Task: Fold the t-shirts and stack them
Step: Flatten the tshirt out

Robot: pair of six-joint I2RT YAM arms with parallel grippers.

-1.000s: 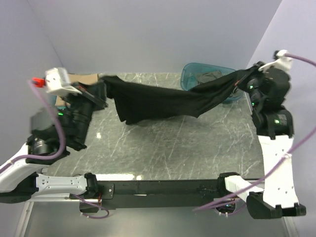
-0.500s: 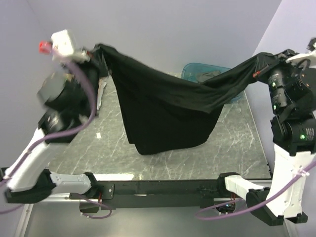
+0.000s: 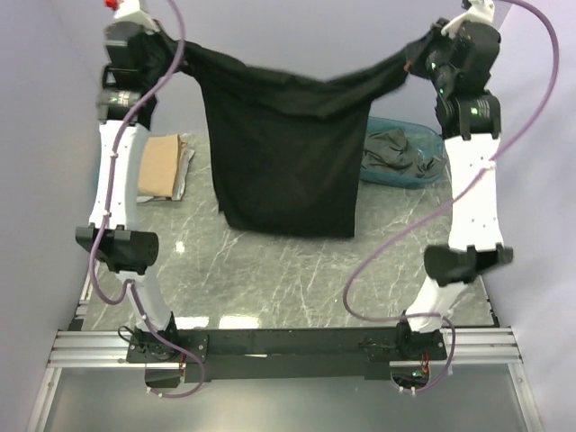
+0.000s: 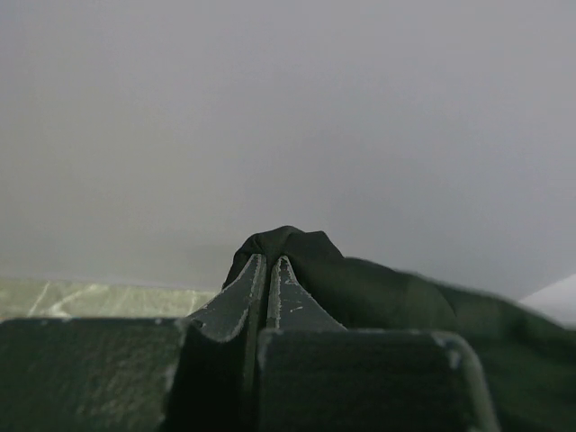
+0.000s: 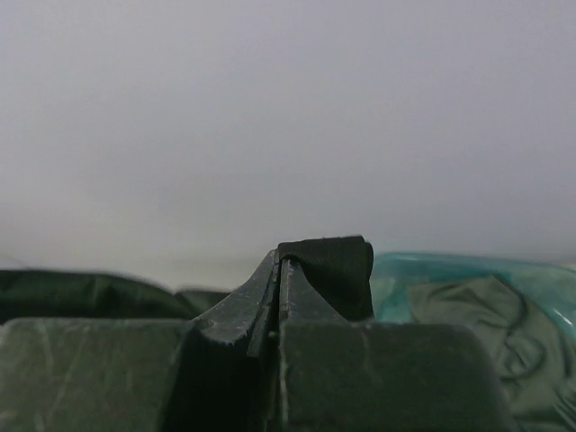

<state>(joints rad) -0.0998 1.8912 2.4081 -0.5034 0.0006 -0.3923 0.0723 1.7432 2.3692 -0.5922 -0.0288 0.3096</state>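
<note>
The black t-shirt point(image 3: 283, 153) hangs spread in the air between my two raised arms, its lower edge just above the marble table. My left gripper point(image 3: 166, 40) is shut on its left shoulder; in the left wrist view the black cloth point(image 4: 297, 261) bunches over my closed left gripper point(image 4: 268, 261). My right gripper point(image 3: 416, 56) is shut on the right shoulder; in the right wrist view a black fold point(image 5: 333, 270) wraps my closed right gripper point(image 5: 281, 263). A dark grey t-shirt point(image 3: 396, 151) lies crumpled in the teal tub point(image 3: 432, 175). A folded tan t-shirt point(image 3: 160, 165) lies at the left.
The teal tub also shows in the right wrist view point(image 5: 486, 270) with grey cloth inside. Pale cloth point(image 3: 184, 171) lies under the tan shirt. The marble table point(image 3: 297, 270) extends below the hanging shirt. Purple walls close in on the back and both sides.
Both arms have moved forward, carrying the black shirt through the air and stretching it out; it now hangs flat and vertical. The tub and tan shirt are uncovered.
</note>
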